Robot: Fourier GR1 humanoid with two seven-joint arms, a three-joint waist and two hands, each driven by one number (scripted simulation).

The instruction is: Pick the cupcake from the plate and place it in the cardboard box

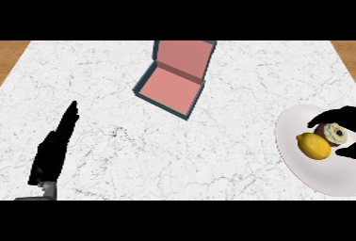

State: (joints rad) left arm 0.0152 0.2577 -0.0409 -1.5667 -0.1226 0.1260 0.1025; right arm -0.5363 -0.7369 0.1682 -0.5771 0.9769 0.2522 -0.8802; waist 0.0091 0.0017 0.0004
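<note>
I'm looking steeply down at a kitchen: a white marble counter (208,146) with wood (10,56) showing at its far corners, and food on a plate (327,176) — a lemon (313,146) just beside a cupcake (335,134).

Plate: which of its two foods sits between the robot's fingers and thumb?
The cupcake, brown with a pale top: the right hand curls round it. The yellow lemon beside it is unheld.

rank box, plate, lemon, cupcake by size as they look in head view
1. cardboard box and plate: alike, plate cut off at the edge.
2. lemon and cupcake: alike, right hand partly hides cupcake.
</note>
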